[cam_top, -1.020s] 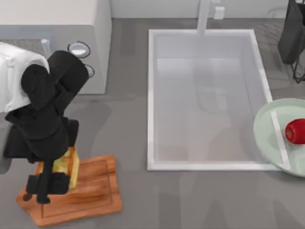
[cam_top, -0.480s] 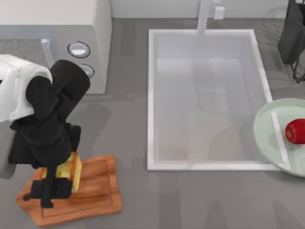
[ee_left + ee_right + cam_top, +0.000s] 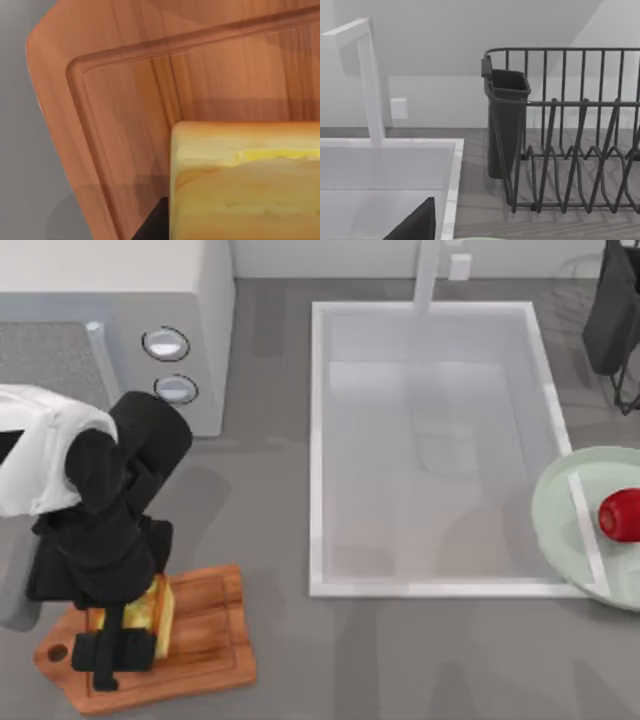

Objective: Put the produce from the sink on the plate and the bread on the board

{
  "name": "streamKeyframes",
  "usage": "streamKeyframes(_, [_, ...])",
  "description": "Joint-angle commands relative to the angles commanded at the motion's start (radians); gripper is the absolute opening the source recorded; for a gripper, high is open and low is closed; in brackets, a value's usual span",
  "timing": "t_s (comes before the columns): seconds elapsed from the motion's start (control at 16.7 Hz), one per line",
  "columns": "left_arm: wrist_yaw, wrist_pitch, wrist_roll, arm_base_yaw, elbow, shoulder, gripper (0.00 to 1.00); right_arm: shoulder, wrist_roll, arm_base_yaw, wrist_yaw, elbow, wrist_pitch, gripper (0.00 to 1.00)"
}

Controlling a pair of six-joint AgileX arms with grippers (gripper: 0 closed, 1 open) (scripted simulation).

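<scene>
The bread [image 3: 161, 611] is over the handle end of the wooden board [image 3: 205, 635] at the table's front left, largely covered by my black left arm. My left gripper [image 3: 112, 650] is shut on the bread. In the left wrist view the bread [image 3: 245, 190] sits close above the board [image 3: 125, 100] and its groove; I cannot tell if they touch. The red produce [image 3: 622, 515] lies on the mint-green plate [image 3: 560, 510] at the right edge, beside the white sink [image 3: 318, 440]. My right arm [image 3: 612, 310] is out of the top view.
A white appliance [image 3: 120, 300] with two round knobs stands at the back left. A white faucet [image 3: 428, 275] rises behind the sink. The right wrist view shows a dark wire dish rack [image 3: 570, 130] with a cutlery cup [image 3: 506, 120].
My left arm has moved toward the table's front edge with the bread, further over the board. The produce, the plate and the right arm have not moved.
</scene>
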Motion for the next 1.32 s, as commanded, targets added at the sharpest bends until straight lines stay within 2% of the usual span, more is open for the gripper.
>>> streamKeyframes(0.18, [0.0, 0.0, 0.0, 0.0, 0.0, 0.0, 0.0, 0.0, 0.0, 0.0, 0.0, 0.0, 0.0, 1.0])
streamKeyframes(0.96, [0.0, 0.0, 0.0, 0.0, 0.0, 0.0, 0.98, 0.0, 0.0, 0.0, 0.0, 0.0, 0.0, 1.0])
streamKeyframes(1.32, [0.0, 0.0, 0.0, 0.0, 0.0, 0.0, 1.0, 0.0, 0.0, 0.0, 0.0, 0.0, 0.0, 1.0])
